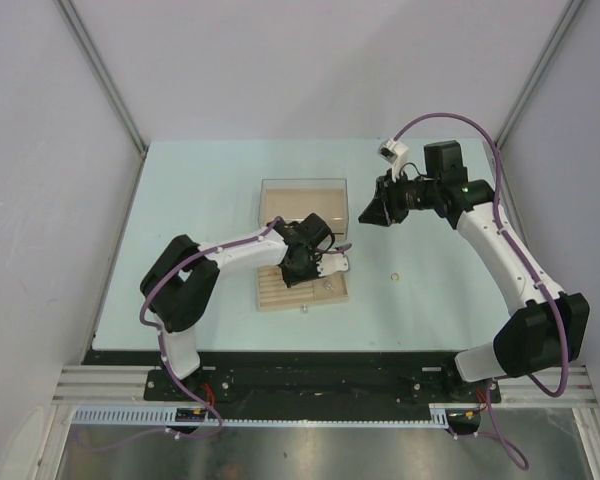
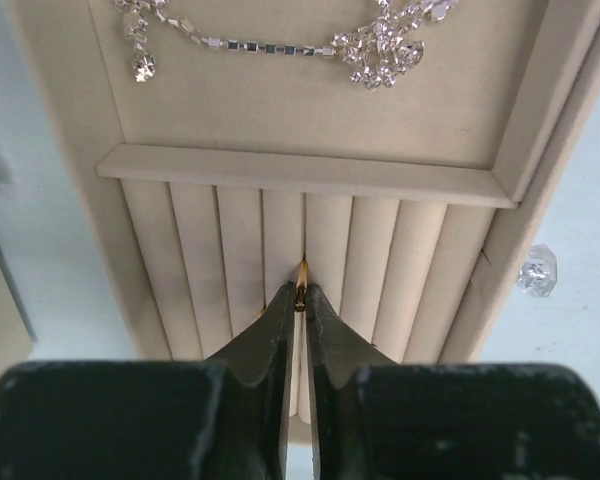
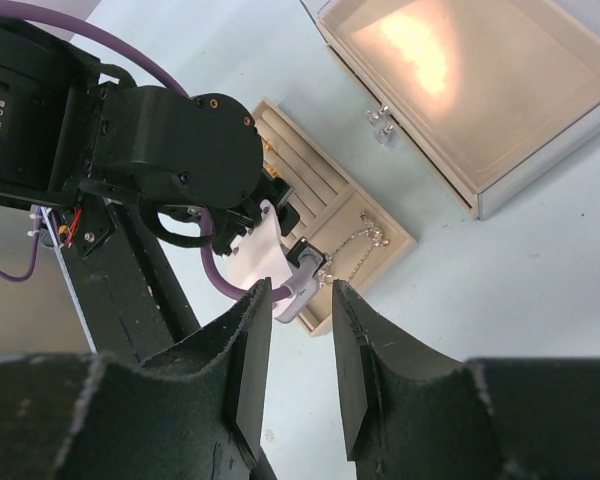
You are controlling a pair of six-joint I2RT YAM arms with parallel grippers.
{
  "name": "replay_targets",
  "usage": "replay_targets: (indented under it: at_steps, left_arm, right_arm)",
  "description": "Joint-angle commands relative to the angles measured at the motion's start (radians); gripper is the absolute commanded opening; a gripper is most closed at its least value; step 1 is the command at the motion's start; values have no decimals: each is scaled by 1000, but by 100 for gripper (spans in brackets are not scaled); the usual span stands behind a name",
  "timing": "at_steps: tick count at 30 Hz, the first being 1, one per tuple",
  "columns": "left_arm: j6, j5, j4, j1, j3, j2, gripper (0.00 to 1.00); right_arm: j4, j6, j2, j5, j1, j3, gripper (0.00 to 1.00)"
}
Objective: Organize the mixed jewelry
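Note:
My left gripper (image 2: 301,296) is shut on a small gold ring (image 2: 302,272) and holds it at a slot between the padded rolls of the beige tray (image 2: 310,115). A thin silvery chain (image 2: 280,46) lies in the tray's flat compartment beyond the rolls. In the top view my left gripper (image 1: 306,262) is over the tray (image 1: 270,296). Another gold ring (image 1: 393,274) lies on the table to the right of the tray. My right gripper (image 1: 372,212) is open and empty, held above the table right of the box; its jaws (image 3: 298,300) look down at the tray (image 3: 385,212) and chain (image 3: 358,243).
A beige open box (image 1: 305,203) with a clear rim stands behind the tray; its one small knob faces the tray. A clear crystal knob (image 2: 536,270) sits at the tray's side. The table's edges and white walls enclose the space.

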Motion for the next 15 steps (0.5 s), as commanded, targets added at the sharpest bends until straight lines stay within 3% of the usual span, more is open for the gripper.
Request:
replay_targets:
  at_steps: [1, 7, 15]
  left_arm:
    - [27, -11, 45, -4, 1, 30, 14]
    - [24, -18, 35, -4, 14, 14, 15]
    - [30, -21, 22, -3, 44, -24, 24]
  right_arm:
    - [-1, -22, -44, 4, -2, 1, 35]
    - [-13, -36, -47, 26, -3, 0, 36]
    - [-12, -47, -54, 84, -16, -3, 35]
